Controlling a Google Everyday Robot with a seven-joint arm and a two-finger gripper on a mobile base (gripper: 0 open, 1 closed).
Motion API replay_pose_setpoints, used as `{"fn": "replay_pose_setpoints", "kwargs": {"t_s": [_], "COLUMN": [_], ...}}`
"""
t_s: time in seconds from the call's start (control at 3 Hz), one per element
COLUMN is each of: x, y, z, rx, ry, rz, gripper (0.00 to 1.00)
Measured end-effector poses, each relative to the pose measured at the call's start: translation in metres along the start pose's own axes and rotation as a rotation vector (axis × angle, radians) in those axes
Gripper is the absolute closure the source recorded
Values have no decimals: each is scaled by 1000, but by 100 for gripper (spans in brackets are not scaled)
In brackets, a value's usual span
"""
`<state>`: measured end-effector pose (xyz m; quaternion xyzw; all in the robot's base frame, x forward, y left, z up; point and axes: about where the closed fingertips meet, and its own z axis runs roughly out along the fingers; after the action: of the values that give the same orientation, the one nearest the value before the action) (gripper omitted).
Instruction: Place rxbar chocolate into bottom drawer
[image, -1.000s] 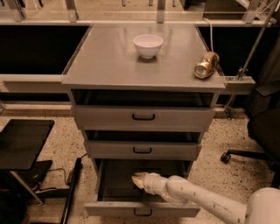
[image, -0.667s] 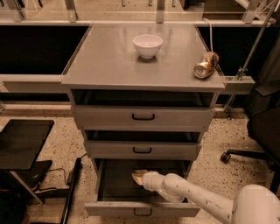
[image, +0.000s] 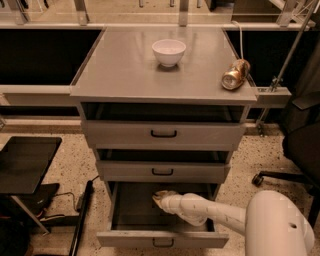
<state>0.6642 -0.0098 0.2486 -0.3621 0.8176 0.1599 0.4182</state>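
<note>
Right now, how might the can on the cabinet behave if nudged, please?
The can lies on its side near the cabinet's right edge, so it would probably roll, perhaps off. Its shiny metal may slip in a grip. The end effector is down in the bottom drawer, far from it.

White bowl (image: 169, 51), gold can (image: 236, 74), cabinet top (image: 125, 70)

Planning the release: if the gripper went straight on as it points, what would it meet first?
Probably the floor or back wall of the bottom drawer; the gripper sits inside it, aimed left and rearward. Depth is unclear.
</note>
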Motion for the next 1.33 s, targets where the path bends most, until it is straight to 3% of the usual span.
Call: {"fn": "replay_pose_setpoints", "kwargs": {"t_s": [0.33, 0.67, 1.33], "x": [22, 22, 82], "y": [-4, -4, -29], "z": [-2, -2, 2], "rx": [11, 11, 34], "ry": [79, 79, 110], "rz": [-55, -55, 66], "gripper": [100, 100, 100]}}
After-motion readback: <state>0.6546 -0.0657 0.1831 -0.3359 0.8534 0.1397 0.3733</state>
